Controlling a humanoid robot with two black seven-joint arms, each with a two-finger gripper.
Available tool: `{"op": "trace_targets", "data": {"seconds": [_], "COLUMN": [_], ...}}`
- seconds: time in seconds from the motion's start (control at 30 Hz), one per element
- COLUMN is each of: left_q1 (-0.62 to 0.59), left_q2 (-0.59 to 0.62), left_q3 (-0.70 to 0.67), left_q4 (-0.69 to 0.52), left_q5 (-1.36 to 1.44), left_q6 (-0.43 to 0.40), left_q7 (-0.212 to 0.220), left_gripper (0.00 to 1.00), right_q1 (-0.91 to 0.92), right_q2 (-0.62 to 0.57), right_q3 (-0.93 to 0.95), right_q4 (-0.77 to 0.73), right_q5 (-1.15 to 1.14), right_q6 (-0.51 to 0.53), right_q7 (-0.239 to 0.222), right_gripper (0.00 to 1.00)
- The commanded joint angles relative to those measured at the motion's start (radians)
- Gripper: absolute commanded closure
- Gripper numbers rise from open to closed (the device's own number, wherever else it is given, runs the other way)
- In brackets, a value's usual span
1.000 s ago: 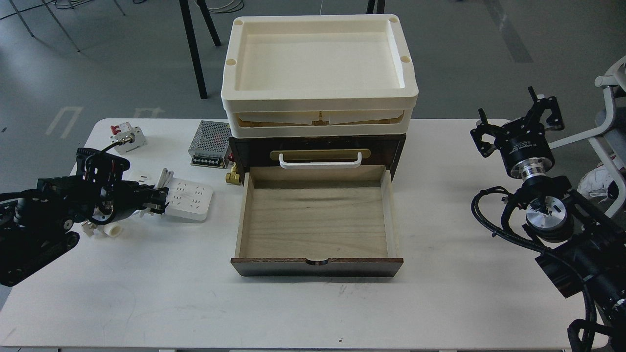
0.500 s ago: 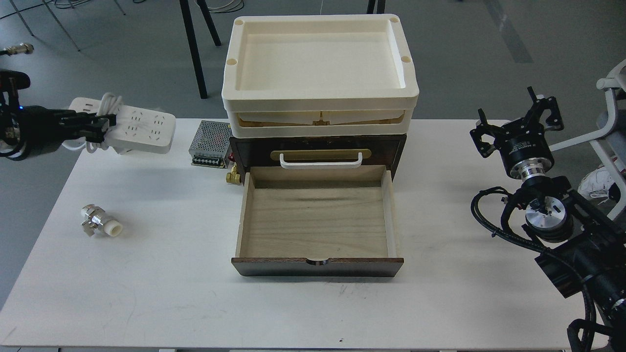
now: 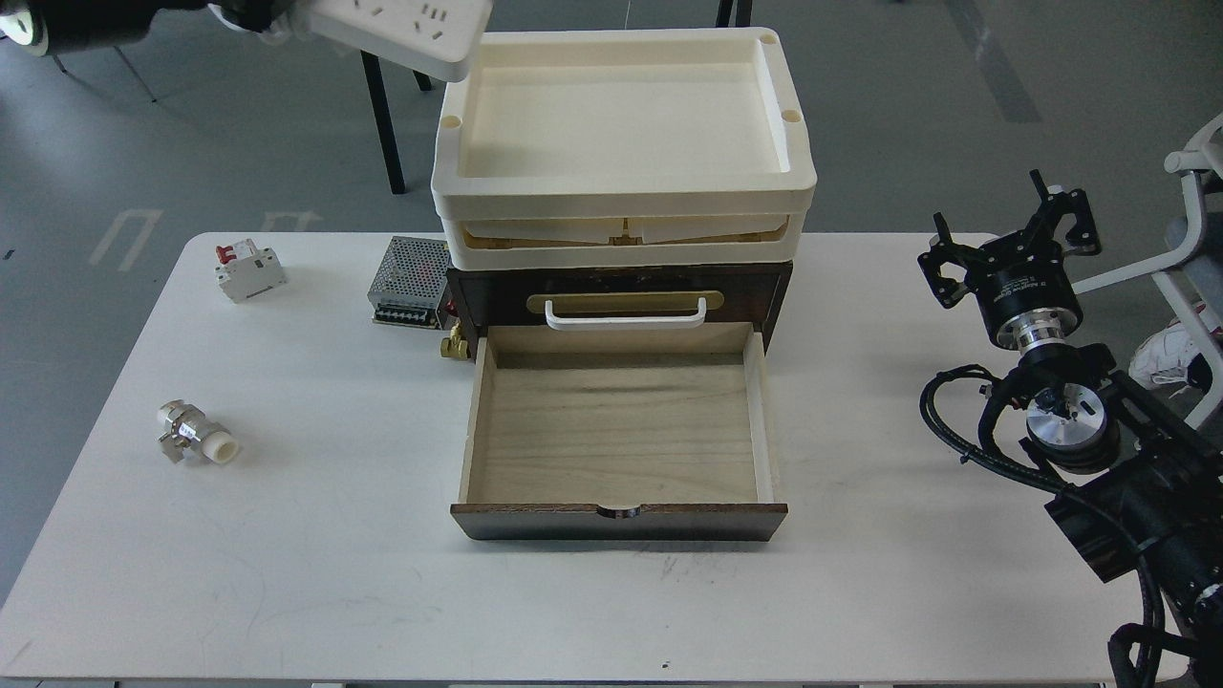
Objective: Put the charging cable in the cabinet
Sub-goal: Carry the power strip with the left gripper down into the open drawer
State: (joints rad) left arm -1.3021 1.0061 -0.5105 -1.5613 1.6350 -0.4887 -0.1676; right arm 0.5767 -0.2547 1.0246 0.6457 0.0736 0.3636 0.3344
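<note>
The charging cable, a flat white power strip, hangs in the air at the top edge of the head view, above the tray's far left corner. My left gripper (image 3: 250, 11) is shut on its left end and is mostly cut off by the edge of the view. The cabinet (image 3: 478, 291) is dark brown, with a white bar handle (image 3: 626, 313). Its pale wood drawer (image 3: 616, 430) is pulled open toward me and holds nothing. A cream tray (image 3: 621, 191) sits on top. My right gripper (image 3: 1008, 229) is open and empty, far right of the cabinet.
On the white table (image 3: 287, 573) lie a small white breaker with a red switch (image 3: 248, 270), a perforated metal power-supply box (image 3: 409, 282), a brass fitting (image 3: 451, 346) by the cabinet's left side, and a metal and white fitting (image 3: 196, 435). A white chair frame (image 3: 1194, 162) stands far right.
My left gripper took the charging cable off the table at the left, lifted it, and carried it up and to the right, to the tray's far left corner. The right arm stayed still.
</note>
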Motion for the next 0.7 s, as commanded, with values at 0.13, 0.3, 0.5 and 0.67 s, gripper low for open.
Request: {"op": "trace_targets", "data": {"seconds": [0.13,0.3,0.5,0.67], "left_q1": [0.035,0.2,0.375,0.521], "left_q2": [-0.265,-0.435,-0.558,-0.61], "left_q3": [0.016,0.032,0.085,0.081], "left_q4": [-0.175,-0.175,-0.145,-0.125], "left_q5": [-0.003,-0.004,0.028,0.046], "left_q6": [0.0,0.0,0.0,0.0], "left_q7": [0.06,0.123,0.192,0.221], "left_gripper": [0.94,0.94,0.94,0.94], "right_q1": [0.0,0.0,0.0,0.0], "right_q2": [0.0,0.0,0.0,0.0], "right_q3": [0.0,0.0,0.0,0.0], "right_q4": [0.0,0.0,0.0,0.0], "right_q5": [0.0,0.0,0.0,0.0], "right_q6": [0.0,-0.002,-0.003,-0.003], "right_q7": [0.0,0.0,0.0,0.0], "right_gripper": [0.0,0.0,0.0,0.0]}}
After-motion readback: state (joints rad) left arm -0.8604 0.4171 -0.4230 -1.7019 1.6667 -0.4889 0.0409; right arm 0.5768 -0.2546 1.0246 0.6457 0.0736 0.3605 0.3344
